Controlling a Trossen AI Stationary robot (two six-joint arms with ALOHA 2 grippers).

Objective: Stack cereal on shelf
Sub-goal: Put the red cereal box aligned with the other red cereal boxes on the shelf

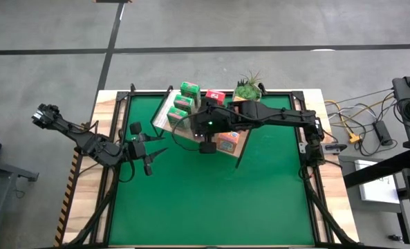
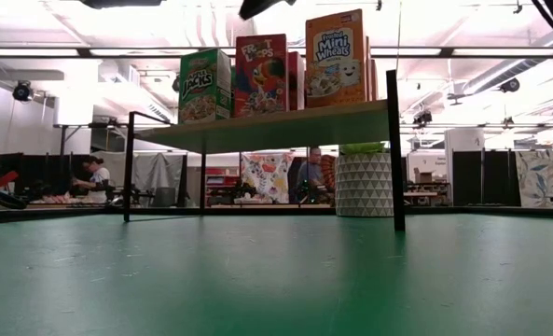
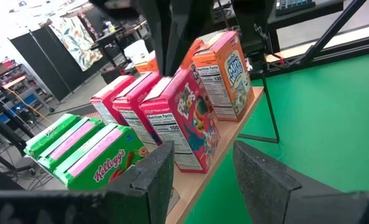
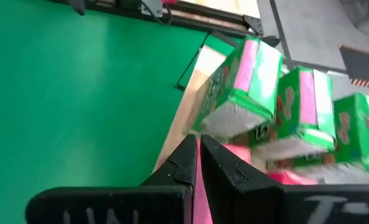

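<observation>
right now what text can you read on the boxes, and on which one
"Mini Wheats": orange cereal box, low view.
"Froot Loops": red cereal box, partly legible.
"Jacks": green cereal box.
"Kellogg's": green box's side, left wrist view.
"Nutrition Facts", "100": red box's side panel.
Remaining print: too small.

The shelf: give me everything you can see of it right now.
The shelf is a flat light-wood board with a white edge, raised above the green mat on thin black legs. It sits at the far middle of the table, angled, beside the potted plant. The cereal boxes stand upright on it in rows: green, pink-red, orange. The right end effector hangs over them, fingers shut, at or just over a pink-red box top; whether it touches is unclear.
</observation>
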